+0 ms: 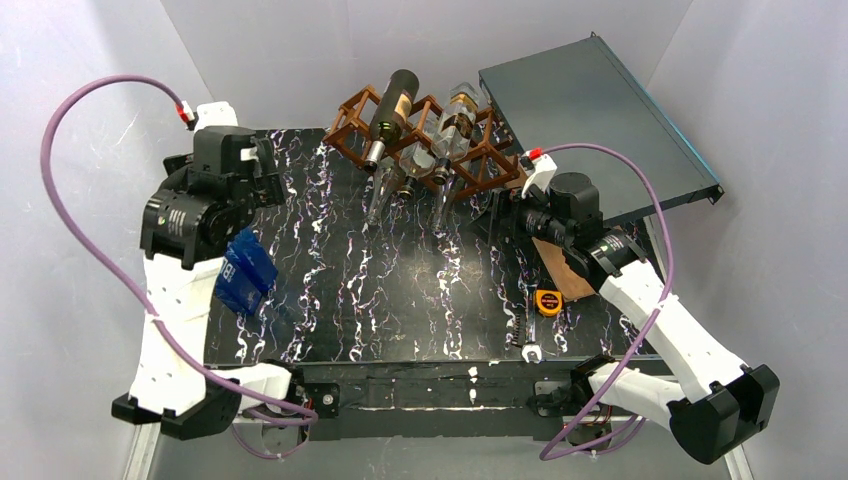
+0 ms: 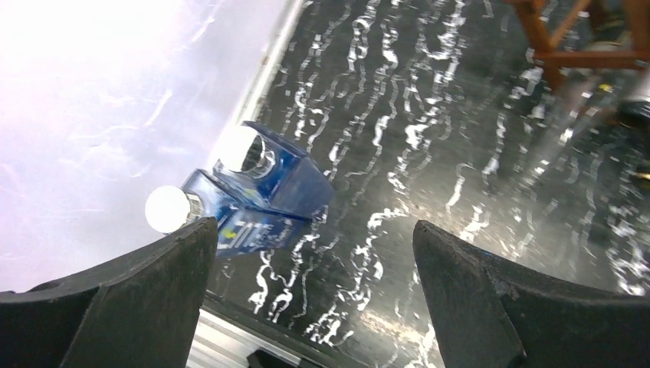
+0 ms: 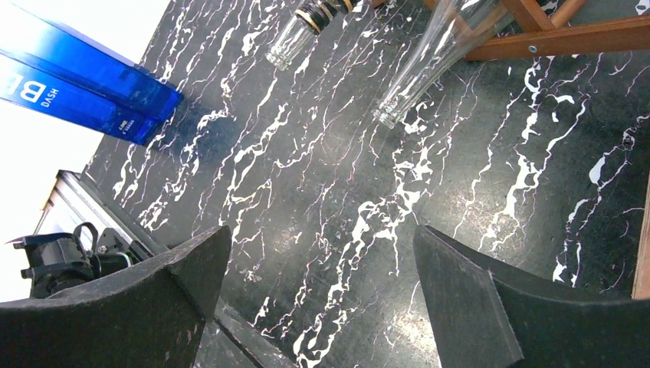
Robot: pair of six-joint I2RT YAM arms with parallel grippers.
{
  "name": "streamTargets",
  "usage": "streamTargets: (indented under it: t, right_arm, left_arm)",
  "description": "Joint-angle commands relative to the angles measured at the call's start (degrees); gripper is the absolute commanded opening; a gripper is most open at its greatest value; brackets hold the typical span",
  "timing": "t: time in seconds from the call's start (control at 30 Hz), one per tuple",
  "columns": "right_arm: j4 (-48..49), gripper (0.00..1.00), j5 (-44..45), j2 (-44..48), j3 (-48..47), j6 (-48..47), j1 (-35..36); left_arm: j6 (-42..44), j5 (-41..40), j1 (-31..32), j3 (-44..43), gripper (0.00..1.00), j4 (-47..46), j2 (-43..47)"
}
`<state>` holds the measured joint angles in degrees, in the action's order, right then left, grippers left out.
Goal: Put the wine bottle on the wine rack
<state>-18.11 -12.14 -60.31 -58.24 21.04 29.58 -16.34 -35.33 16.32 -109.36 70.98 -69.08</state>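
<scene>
The black marbled table (image 1: pixel 400 300) is carrying the rack (image 1: pixel 497 165) along its far edge and two blue bottles (image 1: pixel 243 272) standing at its left edge. Near the right front a yellow tape measure (image 1: pixel 548 301) is sitting just beside a brown board (image 1: pixel 565 272). What may be a small black tool (image 1: pixel 522 335) is lying close by.

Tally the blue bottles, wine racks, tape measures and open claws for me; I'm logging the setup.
Blue bottles: 2
Wine rack: 1
Tape measure: 1
Open claws: 2 (left claw, right claw)
Total: 6
</scene>
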Motion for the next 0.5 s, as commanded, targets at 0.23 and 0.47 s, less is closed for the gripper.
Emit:
streamTargets:
  t: [0.23, 0.47]
  right_arm:
    - [0.77, 0.99, 1.80, 0.95, -0.79, 1.26, 0.12]
    - [0.33, 0.98, 1.95, 1.16, -0.43, 0.92, 0.12]
  left_arm:
    - [1.69, -7.22, -9.42, 4.43, 0.98, -4.53, -2.37]
    - [-1.49, -1.15, -15.67, 10.99, 0.96, -8.14, -1.95]
